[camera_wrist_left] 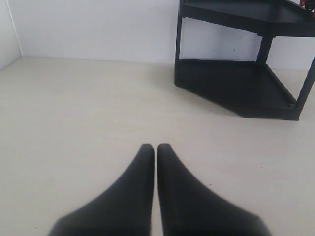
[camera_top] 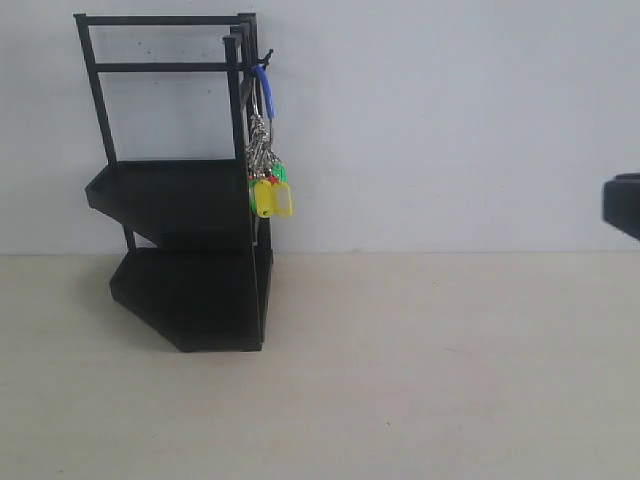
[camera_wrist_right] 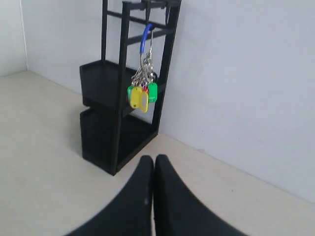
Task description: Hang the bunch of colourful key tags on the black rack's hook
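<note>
The colourful key tag bunch (camera_top: pixel 270 190) hangs by its blue loop from the hook (camera_top: pixel 265 57) at the upper right corner post of the black rack (camera_top: pixel 185 250). Nothing holds it. The right wrist view shows the same bunch (camera_wrist_right: pixel 142 94) dangling in front of the rack (camera_wrist_right: pixel 106 132). My right gripper (camera_wrist_right: pixel 154 160) is shut and empty, well back from the rack; only a dark part of that arm (camera_top: pixel 622 204) shows at the exterior view's right edge. My left gripper (camera_wrist_left: pixel 155 146) is shut on nothing, low over the table, with the rack (camera_wrist_left: pixel 241 88) ahead of it.
The rack stands against a white wall (camera_top: pixel 450 120) on a pale tabletop (camera_top: pixel 420 370). A side wall (camera_wrist_left: pixel 7 34) meets the back wall in a corner in the left wrist view.
</note>
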